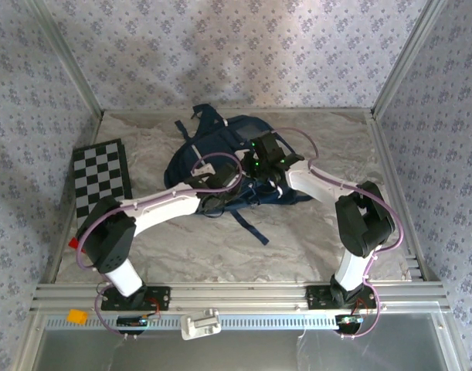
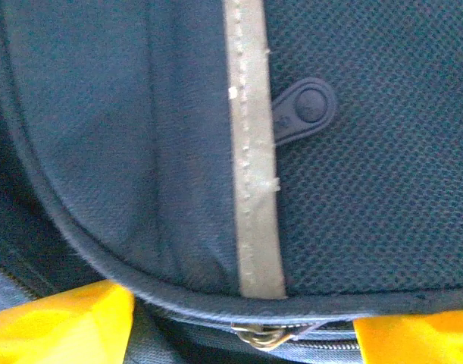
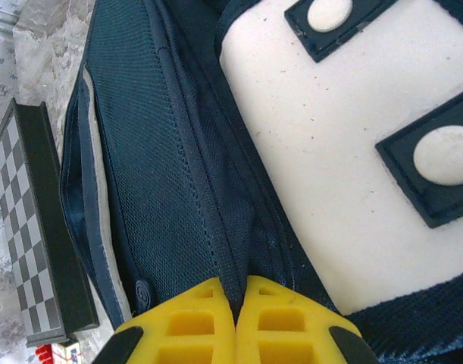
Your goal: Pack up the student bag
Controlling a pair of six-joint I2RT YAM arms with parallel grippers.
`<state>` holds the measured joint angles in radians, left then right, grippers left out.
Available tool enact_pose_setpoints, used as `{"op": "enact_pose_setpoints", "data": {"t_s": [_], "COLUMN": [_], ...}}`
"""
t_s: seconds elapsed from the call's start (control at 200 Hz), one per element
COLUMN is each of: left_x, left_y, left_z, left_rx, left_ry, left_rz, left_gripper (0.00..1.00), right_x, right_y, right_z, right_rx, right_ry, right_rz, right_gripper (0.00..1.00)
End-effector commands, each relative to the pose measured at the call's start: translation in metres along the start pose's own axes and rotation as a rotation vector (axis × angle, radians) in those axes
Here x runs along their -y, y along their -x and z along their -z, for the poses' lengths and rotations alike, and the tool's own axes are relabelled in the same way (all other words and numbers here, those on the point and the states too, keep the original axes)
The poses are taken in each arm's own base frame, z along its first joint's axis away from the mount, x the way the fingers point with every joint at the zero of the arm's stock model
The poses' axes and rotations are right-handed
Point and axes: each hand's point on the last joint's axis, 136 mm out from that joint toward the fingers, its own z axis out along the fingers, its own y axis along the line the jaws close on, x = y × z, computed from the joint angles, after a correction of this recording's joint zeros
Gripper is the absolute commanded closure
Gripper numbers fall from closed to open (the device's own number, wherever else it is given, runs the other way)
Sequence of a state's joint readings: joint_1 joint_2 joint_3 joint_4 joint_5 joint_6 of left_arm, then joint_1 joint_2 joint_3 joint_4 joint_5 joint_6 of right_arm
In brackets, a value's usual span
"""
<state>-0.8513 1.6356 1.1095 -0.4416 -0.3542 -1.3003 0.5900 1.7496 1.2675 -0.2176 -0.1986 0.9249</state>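
**Student bag (image 1: 216,139), navy, lying at the middle-rear of the marbled bench (image 1: 313,239), with both arms reaching onto it.**

Left end effector (image 2: 239,322) is released. Its yellow fingers (image 2: 57,326) stand wide apart at the lower piping of the front pocket, with a metal zip slider (image 2: 261,335) between them. Above them run the light stripe (image 2: 250,152) and a rubber pull tab (image 2: 303,110). Right end effector (image 3: 235,294) is clenched, grasping a raised fold of the bag's navy fabric beside the white patch (image 3: 345,167), which bears two navy-framed round fasteners (image 3: 443,163). A folded chessboard (image 1: 102,182) lies flat on the bench to the left of the bag, apart from it. A small red item (image 1: 72,243) sits by the chessboard's near corner; its kind cannot be told.
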Motion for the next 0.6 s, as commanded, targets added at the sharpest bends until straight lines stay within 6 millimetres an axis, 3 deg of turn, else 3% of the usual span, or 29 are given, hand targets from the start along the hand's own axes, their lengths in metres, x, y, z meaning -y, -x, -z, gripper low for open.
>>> {"op": "enact_pose_setpoints", "data": {"t_s": [0.0, 0.195, 0.425, 0.595], "left_x": [-0.044, -0.054, -0.024, 0.0], "left_y": [0.021, 0.025, 0.019, 0.019], "left_z": [0.012, 0.029, 0.038, 0.036], "left_rx": [0.078, 0.073, -0.005, -0.013], "left_ry": [0.12, 0.109, 0.023, -0.051], "left_rz": [0.018, -0.024, -0.082, -0.061], "left_gripper": [0.29, 0.3, 0.36, 0.33], "right_x": [-0.043, -0.042, -0.043, -0.041], "right_y": [0.026, 0.025, 0.025, 0.025], "right_z": [0.038, 0.038, 0.036, 0.033], "right_rx": [0.095, 0.093, 0.092, 0.092], "right_ry": [0.127, 0.122, 0.122, 0.122], "right_rz": [0.024, 0.03, 0.032, 0.027], "right_gripper": [1.0, 1.0, 1.0, 1.0]}}
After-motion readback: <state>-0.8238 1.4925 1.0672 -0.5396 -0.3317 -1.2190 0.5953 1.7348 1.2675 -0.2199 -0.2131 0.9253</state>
